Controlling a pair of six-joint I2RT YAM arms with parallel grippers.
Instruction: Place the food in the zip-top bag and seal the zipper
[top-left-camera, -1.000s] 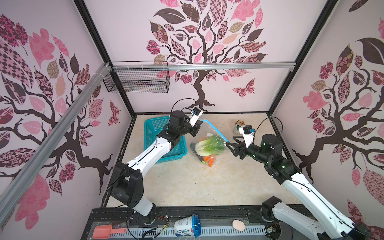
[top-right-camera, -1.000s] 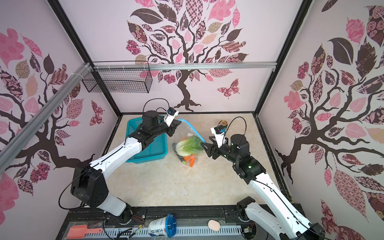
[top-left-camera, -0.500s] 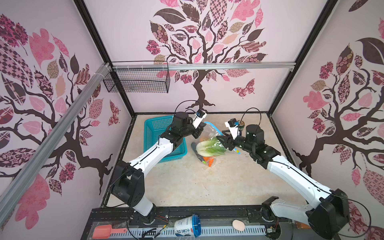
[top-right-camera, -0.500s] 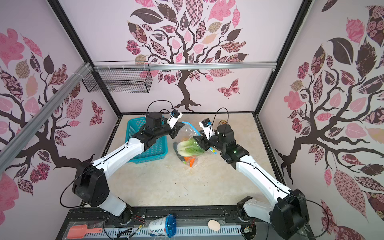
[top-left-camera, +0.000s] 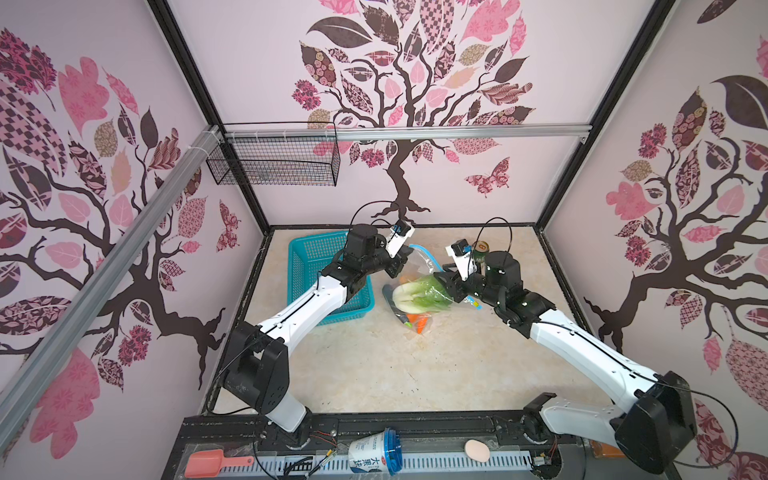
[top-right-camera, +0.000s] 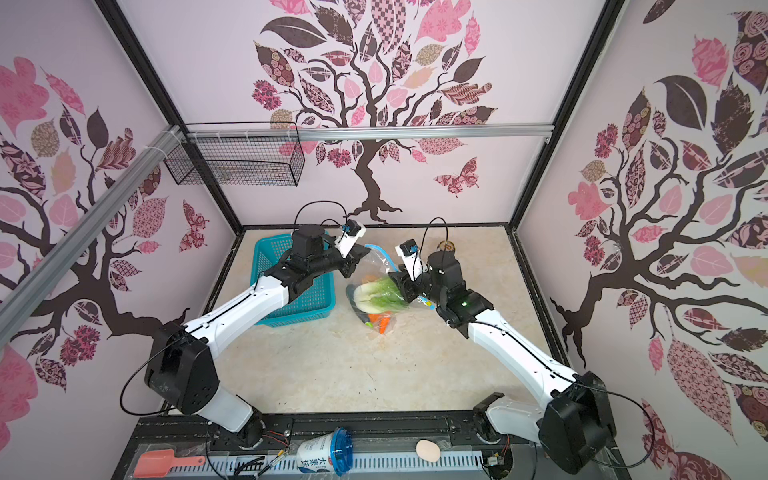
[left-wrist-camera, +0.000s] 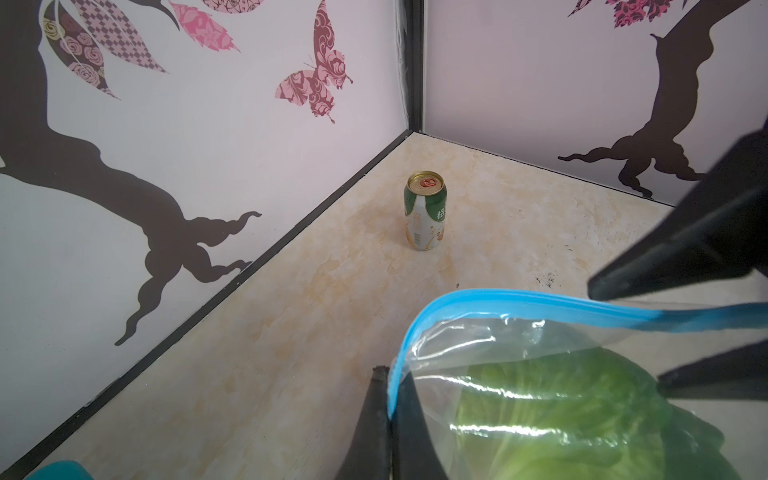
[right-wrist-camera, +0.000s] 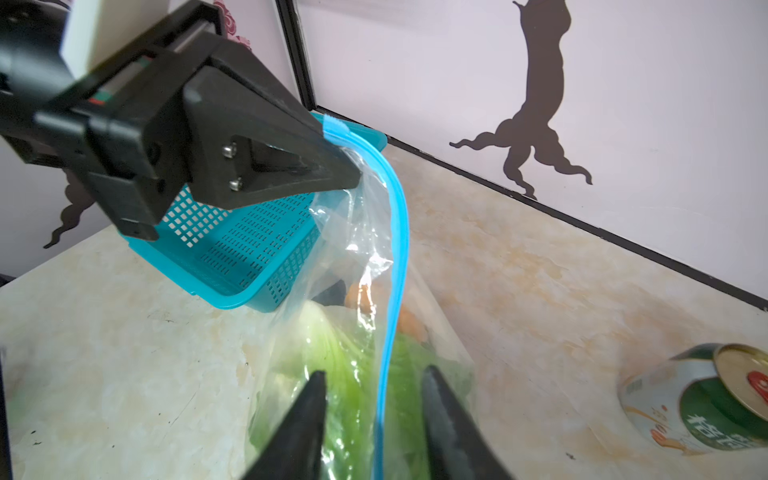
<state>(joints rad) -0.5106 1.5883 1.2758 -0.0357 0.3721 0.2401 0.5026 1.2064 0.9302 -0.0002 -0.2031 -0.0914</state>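
The left tool (left-wrist-camera: 390, 376) is clamped on the zipper (left-wrist-camera: 519, 301) of the zip-top bag (left-wrist-camera: 457, 347); the right tool (right-wrist-camera: 374, 372), jaws apart, straddles that strip.

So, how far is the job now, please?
Done: cabbage and carrot lie inside the bag. In hand: the left gripper is shut on one end of the zipper, holding it up; the right gripper stands open around it lower down. Left: the seal; whether any of it is closed I cannot tell.
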